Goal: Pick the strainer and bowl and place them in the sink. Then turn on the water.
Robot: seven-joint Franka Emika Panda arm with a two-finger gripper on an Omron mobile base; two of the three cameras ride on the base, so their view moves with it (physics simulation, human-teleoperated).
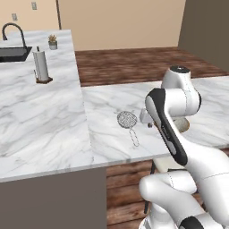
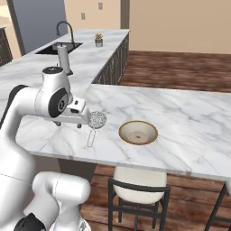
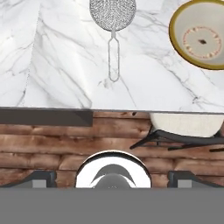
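The strainer (image 1: 127,120) (image 2: 97,120) (image 3: 113,13), a small silver mesh dome, lies on the white marble counter with its thin wire handle toward the front edge. Right of it sits the tan bowl (image 2: 138,132) (image 3: 202,35), brown-rimmed and pale inside; in the left base view my arm covers most of it. My gripper (image 2: 68,124) (image 3: 112,177) hangs above the counter's front edge, on the handle side of the strainer, open wide with nothing between its fingers. The black sink (image 1: 13,53) (image 2: 58,48) with its dark faucet (image 1: 13,29) (image 2: 67,29) lies far back on the adjoining counter.
A paper towel roll (image 1: 41,66) and a small potted plant (image 1: 53,42) (image 2: 98,39) stand on the sink's counter. A cushioned stool (image 2: 137,180) (image 3: 183,124) is tucked under the counter edge below the bowl. Wooden floor lies beyond.
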